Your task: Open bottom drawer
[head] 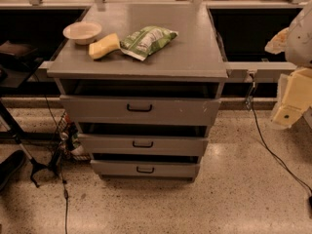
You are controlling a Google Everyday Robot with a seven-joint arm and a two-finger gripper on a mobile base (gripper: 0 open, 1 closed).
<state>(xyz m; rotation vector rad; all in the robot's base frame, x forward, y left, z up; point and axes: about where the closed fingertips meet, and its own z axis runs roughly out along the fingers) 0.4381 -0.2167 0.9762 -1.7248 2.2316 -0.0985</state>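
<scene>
The grey cabinet [141,62] stands in the middle of the camera view with three drawers stacked. The bottom drawer [165,170] is the lowest and narrowest front, just above the floor, with a small black bar handle [145,169]. A dark gap shows above its front panel. The middle drawer [175,145] and the top drawer [180,111] sit above it. My gripper [287,108] is a cream-coloured piece at the right edge, level with the top drawer and well to the right of the cabinet, touching nothing.
On the cabinet top lie a white bowl [82,32], a yellow block [104,46] and a green snack bag [147,40]. A cable [273,152] runs over the floor at the right. A black stand [19,145] and cords are at the left.
</scene>
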